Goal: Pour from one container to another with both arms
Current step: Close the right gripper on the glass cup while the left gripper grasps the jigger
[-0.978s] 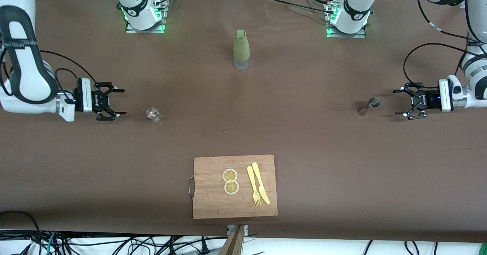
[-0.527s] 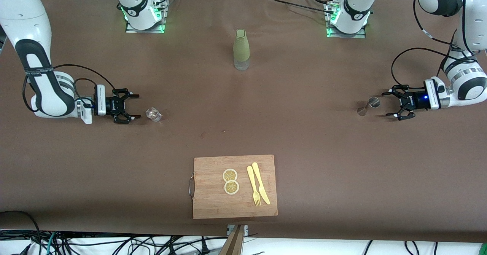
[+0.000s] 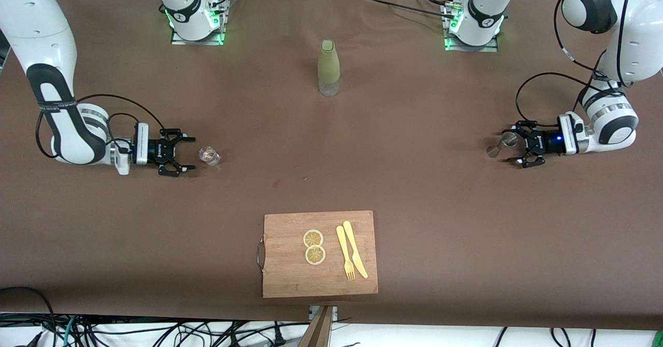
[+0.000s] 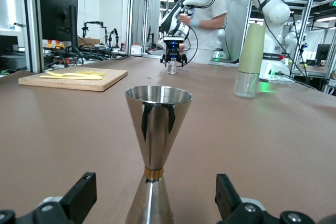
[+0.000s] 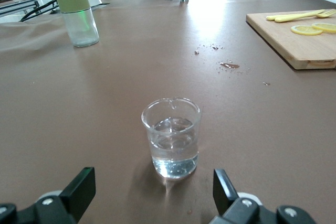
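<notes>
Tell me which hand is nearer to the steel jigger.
Left. The left hand is open around the steel jigger; the right hand is open beside the glass beaker.

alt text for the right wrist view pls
A small clear glass beaker, part full of clear liquid, stands upright on the brown table ahead of the right gripper, whose jaws are open. A green-sleeved bottle and a wooden cutting board stand farther off.

Glass beaker (image 3: 209,155) standing toward the right arm's end of the table (image 3: 414,181); jigger (image 3: 501,145) toward the left arm's end. Bottle (image 3: 329,68) standing between them (farther from the camera). Cutting board (image 3: 290,274) lying nearest, carrying lemon slices (image 3: 314,246), fork (image 3: 344,254), knife (image 3: 355,249).
</notes>
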